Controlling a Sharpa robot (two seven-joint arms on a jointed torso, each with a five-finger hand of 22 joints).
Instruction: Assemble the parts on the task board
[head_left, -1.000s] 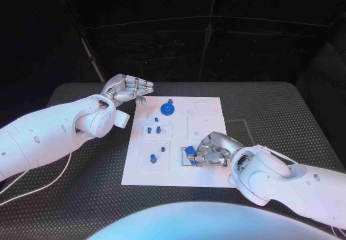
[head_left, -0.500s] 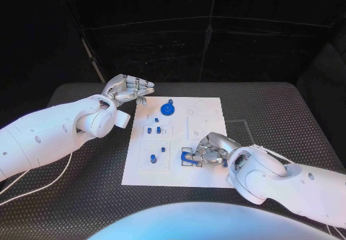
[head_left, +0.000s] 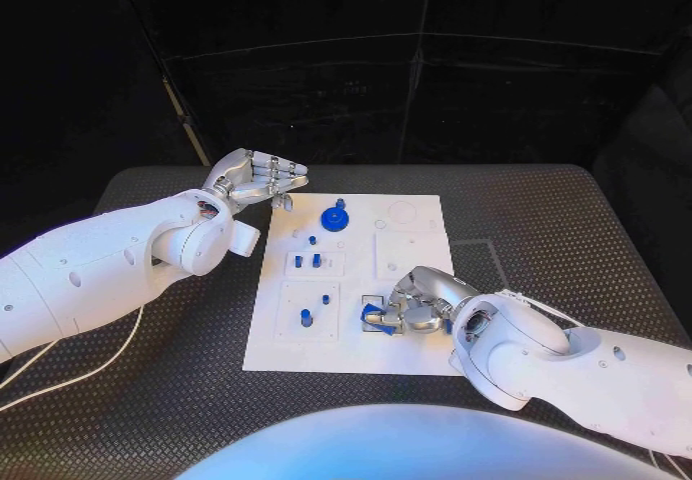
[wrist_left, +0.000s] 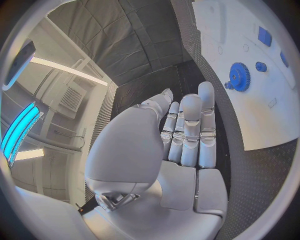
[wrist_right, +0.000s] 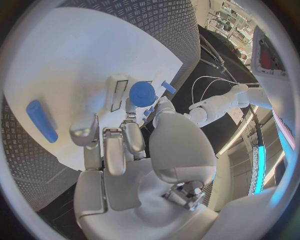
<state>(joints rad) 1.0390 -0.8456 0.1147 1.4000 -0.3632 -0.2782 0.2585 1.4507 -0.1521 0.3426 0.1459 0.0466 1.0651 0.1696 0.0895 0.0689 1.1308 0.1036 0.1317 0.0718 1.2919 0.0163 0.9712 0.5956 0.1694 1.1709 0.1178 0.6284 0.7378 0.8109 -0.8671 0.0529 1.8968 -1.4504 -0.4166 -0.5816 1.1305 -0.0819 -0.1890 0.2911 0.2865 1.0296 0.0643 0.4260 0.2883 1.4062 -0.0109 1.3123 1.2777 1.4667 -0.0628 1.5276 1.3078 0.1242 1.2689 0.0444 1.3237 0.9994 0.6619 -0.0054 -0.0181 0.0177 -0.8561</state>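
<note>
The white task board (head_left: 411, 240) lies mid-table. My right hand (head_left: 414, 303) rests over its near right part and pinches a round blue part (head_left: 372, 318) low over a small framed recess; the right wrist view shows that blue part (wrist_right: 142, 93) between thumb and fingertips. A blue gear (head_left: 335, 217) stands near the board's far edge, also in the left wrist view as the gear (wrist_left: 239, 76). Small blue pegs (head_left: 306, 318) stand in the left-hand recesses. My left hand (head_left: 257, 178) hovers off the board's far left corner, fingers curled together, holding nothing.
A blue bar (wrist_right: 41, 121) lies by the board's edge near my right hand. Black ribbed mat (head_left: 577, 230) surrounds the board. A white cable (head_left: 72, 375) runs along the mat under my left arm.
My right hand has lowered and shifted the blue part slightly toward the near left, closer to the board. The left hand has not moved.
</note>
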